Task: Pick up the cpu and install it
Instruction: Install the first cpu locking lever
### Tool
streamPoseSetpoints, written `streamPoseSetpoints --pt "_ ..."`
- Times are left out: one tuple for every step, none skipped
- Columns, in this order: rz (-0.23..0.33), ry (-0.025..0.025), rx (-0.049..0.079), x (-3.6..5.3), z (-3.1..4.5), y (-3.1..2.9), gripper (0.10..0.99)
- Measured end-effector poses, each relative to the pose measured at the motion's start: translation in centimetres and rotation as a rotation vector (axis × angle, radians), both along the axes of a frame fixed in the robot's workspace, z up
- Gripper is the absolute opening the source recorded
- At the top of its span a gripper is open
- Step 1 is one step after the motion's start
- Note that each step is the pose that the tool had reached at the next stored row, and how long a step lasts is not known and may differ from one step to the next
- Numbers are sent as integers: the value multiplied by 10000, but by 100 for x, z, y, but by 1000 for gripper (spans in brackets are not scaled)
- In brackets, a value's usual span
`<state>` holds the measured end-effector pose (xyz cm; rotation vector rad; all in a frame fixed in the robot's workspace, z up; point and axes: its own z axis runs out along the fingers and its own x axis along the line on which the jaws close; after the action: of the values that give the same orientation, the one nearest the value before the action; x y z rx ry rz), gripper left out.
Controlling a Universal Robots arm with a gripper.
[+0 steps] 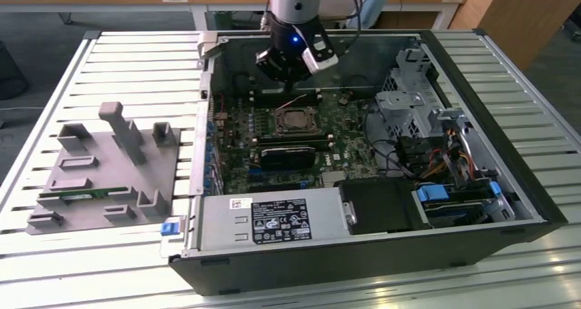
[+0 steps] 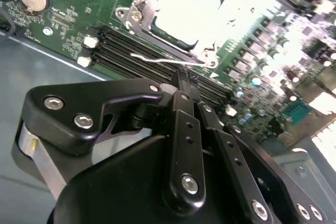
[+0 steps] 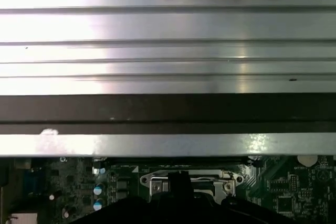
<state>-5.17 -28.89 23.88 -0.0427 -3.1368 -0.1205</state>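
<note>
Socket open from above; case wall behind, heatsink in front, drive cage beside.

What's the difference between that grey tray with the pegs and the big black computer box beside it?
The grey tray is low and flat, with upright posts and slots; the computer case is far bigger, with deep walls. The tray is light grey; the case is black outside. The tray looks mostly bare; the case is packed with a green motherboard and cables. Both rest on the slatted metal table.
</note>
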Motion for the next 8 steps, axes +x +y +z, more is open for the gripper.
streamPoseSetpoints --pt "33 1 -3 7 -18 3 106" --pt "84 1 -5 10 -36 4 106" --pt "135 -1 -5 13 -53 5 106" --pt "177 -2 -4 17 -67 5 106" --pt "213 -3 -4 20 -81 6 106" --pt "236 -4 -5 25 -92 7 106" --pt "243 -4 -5 33 -102 8 106" --pt "243 -3 -6 46 -109 11 106"
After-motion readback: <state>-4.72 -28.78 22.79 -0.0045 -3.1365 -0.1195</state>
